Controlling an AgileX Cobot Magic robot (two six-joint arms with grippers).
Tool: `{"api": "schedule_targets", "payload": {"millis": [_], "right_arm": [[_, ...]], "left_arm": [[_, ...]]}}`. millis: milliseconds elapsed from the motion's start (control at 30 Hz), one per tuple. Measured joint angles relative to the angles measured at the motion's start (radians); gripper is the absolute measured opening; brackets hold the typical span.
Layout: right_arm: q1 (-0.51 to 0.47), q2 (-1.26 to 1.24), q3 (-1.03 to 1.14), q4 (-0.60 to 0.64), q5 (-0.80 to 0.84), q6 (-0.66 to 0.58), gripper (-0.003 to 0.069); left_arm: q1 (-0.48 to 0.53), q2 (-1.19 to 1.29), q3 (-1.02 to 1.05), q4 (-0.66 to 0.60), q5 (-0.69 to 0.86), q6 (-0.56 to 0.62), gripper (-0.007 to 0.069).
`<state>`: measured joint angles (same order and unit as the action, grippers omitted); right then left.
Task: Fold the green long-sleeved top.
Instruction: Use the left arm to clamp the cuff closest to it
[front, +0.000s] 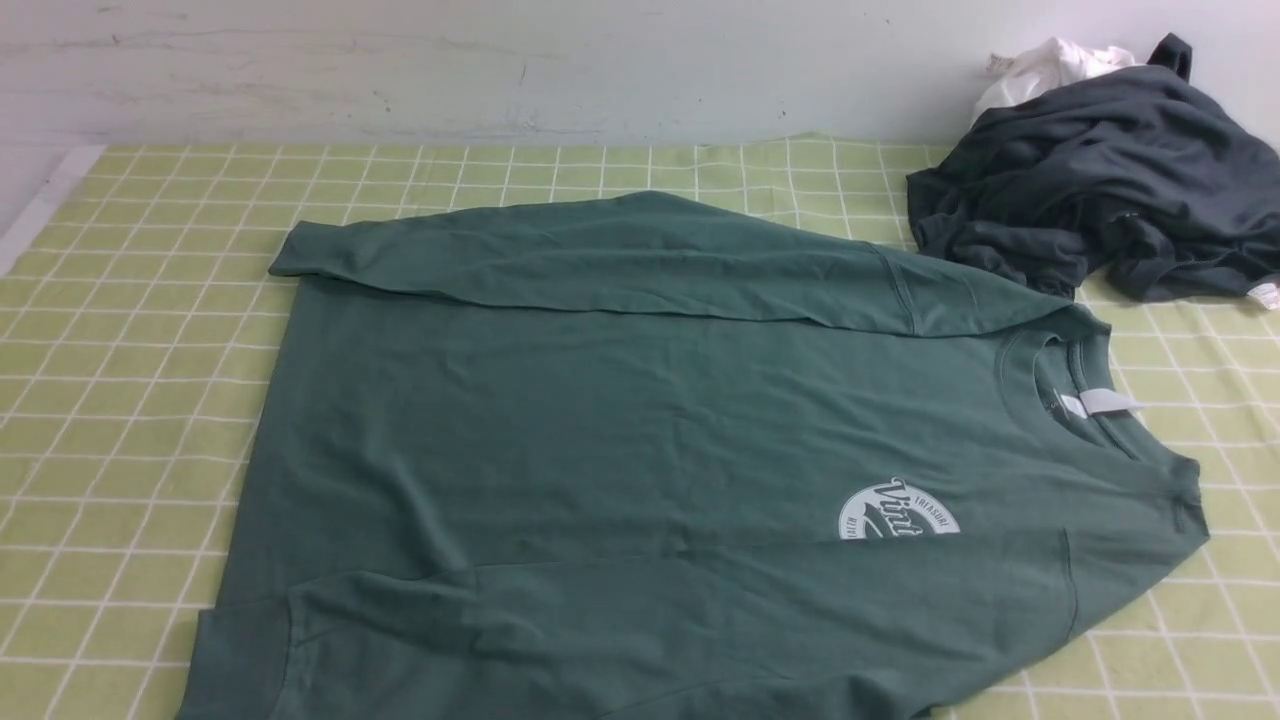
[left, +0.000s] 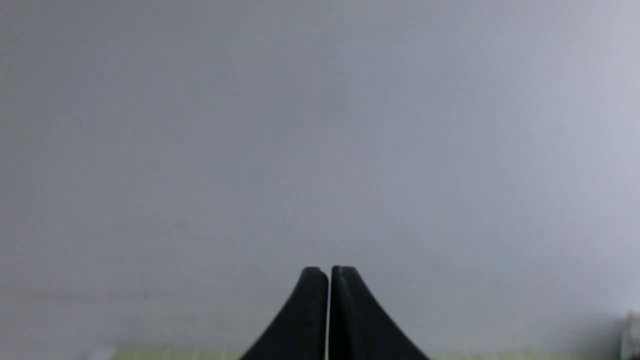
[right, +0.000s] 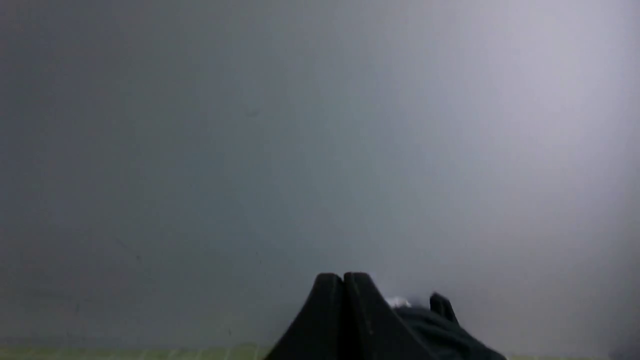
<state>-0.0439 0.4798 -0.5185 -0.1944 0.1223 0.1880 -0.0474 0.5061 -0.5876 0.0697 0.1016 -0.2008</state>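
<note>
The green long-sleeved top lies flat on the checked cloth in the front view, neck to the right, hem to the left. Its far sleeve is folded across the body along the far edge, and the near sleeve lies over the near side, half covering the white chest logo. A white label shows at the collar. Neither arm appears in the front view. My left gripper is shut and empty, facing the pale wall. My right gripper is shut and empty too, with the dark garment beyond it.
A crumpled dark charcoal-grey garment is heaped at the far right corner, seen also in the right wrist view as a dark garment, with a small white cloth behind it. The yellow-green checked tablecloth ends at a white wall.
</note>
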Motion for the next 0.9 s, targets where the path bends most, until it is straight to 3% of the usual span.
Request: {"api": "schedule_targets", "payload": {"millis": [167,333,467,633,800,900], "right_arm": [[0.068,0.247,-0.107,0.082,0.388,-0.032,-0.0010],[0.232,0.446,-0.118,0.233,0.591,-0.244,-0.0010],[0.313,0.544,-0.119,0.315,0.595,-0.384,-0.0010],[0.392,0.652,-0.123,0.432,0.531,-0.550,-0.0010],[0.412,0.700,-0.124,0.543,0.480,-0.626,-0.0010],[0.413,0.700,-0.124,0.570,0.476,-0.631,-0.0010]], "left_arm": [[-0.065,0.236,-0.005,-0.082,0.333,-0.016,-0.0003],[-0.163,0.480,-0.005,-0.188,0.533,0.068,-0.0003],[-0.163,0.590,-0.005,-0.223,0.549,0.091,-0.0003],[-0.055,0.722,-0.016,-0.244,0.549,0.116,0.0069],[0.046,0.843,-0.087,-0.293,0.549,0.225,0.0281],[0.051,0.886,-0.107,-0.290,0.547,0.249,0.0339]]}}
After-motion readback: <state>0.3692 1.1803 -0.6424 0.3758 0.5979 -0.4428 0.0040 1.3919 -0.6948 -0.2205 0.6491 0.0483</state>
